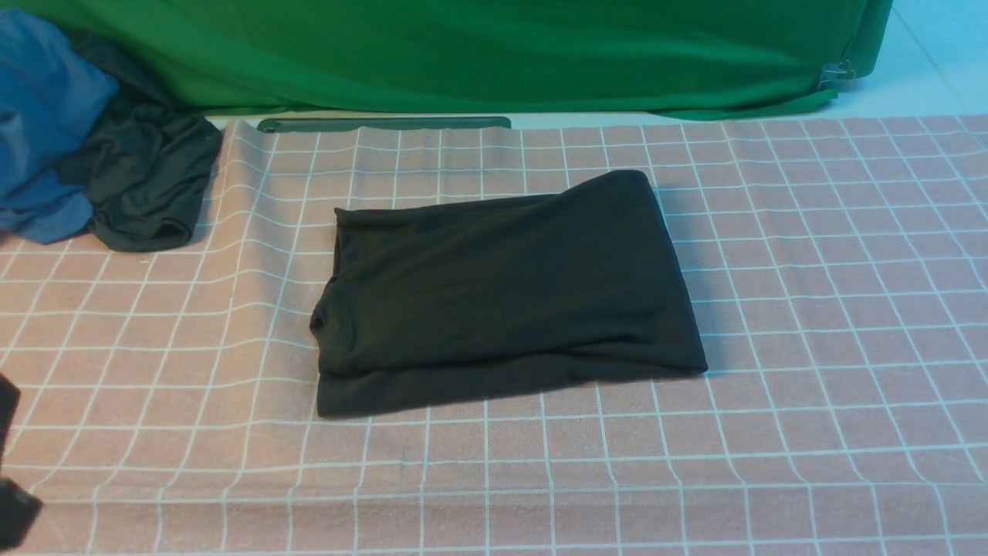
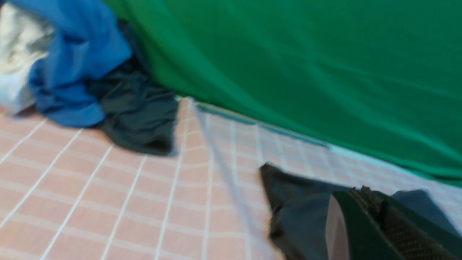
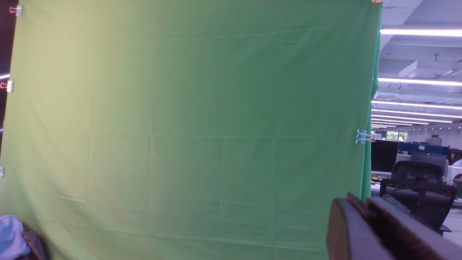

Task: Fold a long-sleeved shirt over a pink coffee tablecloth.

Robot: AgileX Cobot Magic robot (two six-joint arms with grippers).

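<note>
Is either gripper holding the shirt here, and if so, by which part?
Nothing is held. The long-sleeved shirt lies folded on the pink coffee tablecloth, both grippers clear of it.

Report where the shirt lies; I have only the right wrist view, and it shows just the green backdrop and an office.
Observer: In the front view, the long-sleeved shirt lies folded in a flat rectangle near the middle of the pink tablecloth.
Operator: State whether the left hand is on it.
Observer: No. The left hand is shut on nothing, clear of the shirt.
Operator: List what else lies there.
Observer: A blue garment and a dark grey-green garment are heaped at the tablecloth's far left edge.
</note>
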